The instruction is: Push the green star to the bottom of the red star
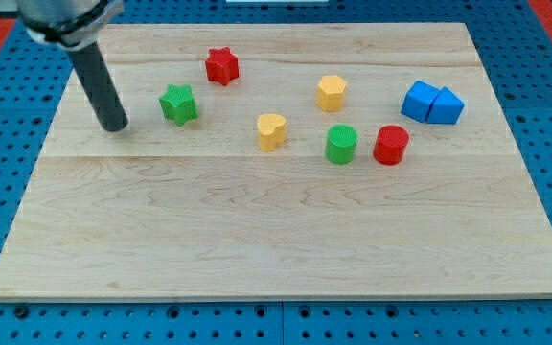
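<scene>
The green star (177,103) lies on the wooden board at the upper left. The red star (222,65) lies above it and a little to its right, with a gap between them. My tip (115,126) rests on the board to the left of the green star and slightly lower, a short gap away from it and not touching it. The dark rod slants up to the view's top left.
A yellow heart (271,130), a yellow hexagon (332,92), a green cylinder (341,144) and a red cylinder (391,145) lie mid-board. Two blue blocks (432,103) touch each other at the right. The board's left edge (29,187) borders a blue pegboard.
</scene>
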`<state>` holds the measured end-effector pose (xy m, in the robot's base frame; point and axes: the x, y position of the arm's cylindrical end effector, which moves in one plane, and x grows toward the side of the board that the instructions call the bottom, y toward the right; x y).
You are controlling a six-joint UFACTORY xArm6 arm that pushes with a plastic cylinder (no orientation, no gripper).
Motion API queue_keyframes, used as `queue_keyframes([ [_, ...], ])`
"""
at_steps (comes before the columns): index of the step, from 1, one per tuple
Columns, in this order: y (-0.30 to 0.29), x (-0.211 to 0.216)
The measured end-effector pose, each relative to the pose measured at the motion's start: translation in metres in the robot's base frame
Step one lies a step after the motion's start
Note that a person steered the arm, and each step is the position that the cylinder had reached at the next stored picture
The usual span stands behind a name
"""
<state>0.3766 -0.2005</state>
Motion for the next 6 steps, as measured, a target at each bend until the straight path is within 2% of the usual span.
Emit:
queue_keyframes([
  [1,0.037,-0.019],
  [2,0.065,-0.005],
  [5,0.09,-0.002],
  [6,0.064,0.022],
])
